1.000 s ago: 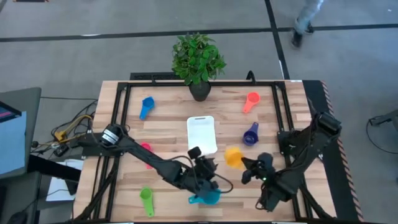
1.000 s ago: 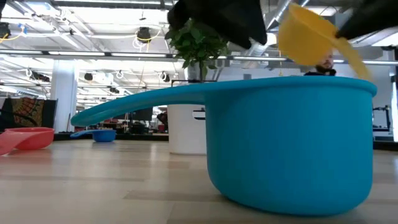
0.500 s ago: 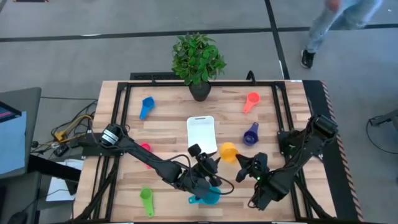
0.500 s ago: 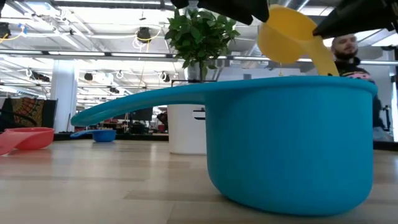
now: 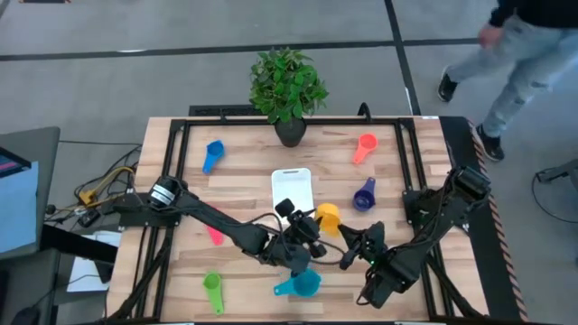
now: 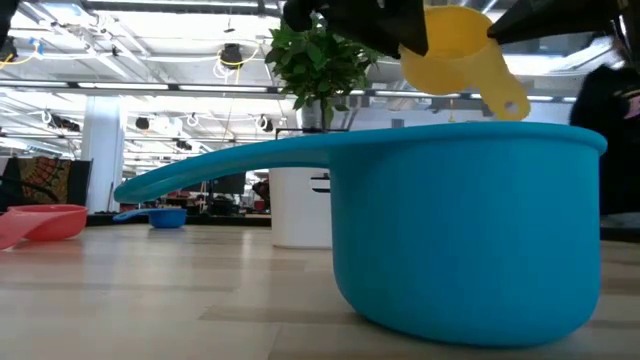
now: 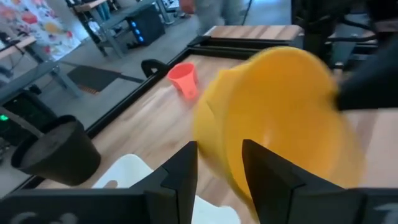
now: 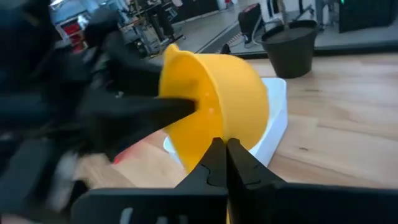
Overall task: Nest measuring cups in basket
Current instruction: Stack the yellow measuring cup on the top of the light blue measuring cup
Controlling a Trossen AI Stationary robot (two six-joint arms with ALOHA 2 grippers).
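High view first: finds the yellow-orange cup (image 5: 328,218) lifted beside the near right corner of the white basket (image 5: 293,192). Pinches its flat handle tight in the right gripper (image 5: 346,236), fingers closed on it as seen in the right wrist view. Meets it from the other side with the left gripper (image 5: 307,226), fingers spread apart and gripping nothing, the bowl right ahead of them. Leaves the teal cup (image 5: 301,284) on the table nearer the front edge, the green (image 5: 213,289) further left, the pink (image 5: 214,233) partly under the left arm. Keeps blue (image 5: 213,153), red-orange (image 5: 365,145) and purple (image 5: 364,195) cups scattered around the basket, none inside.
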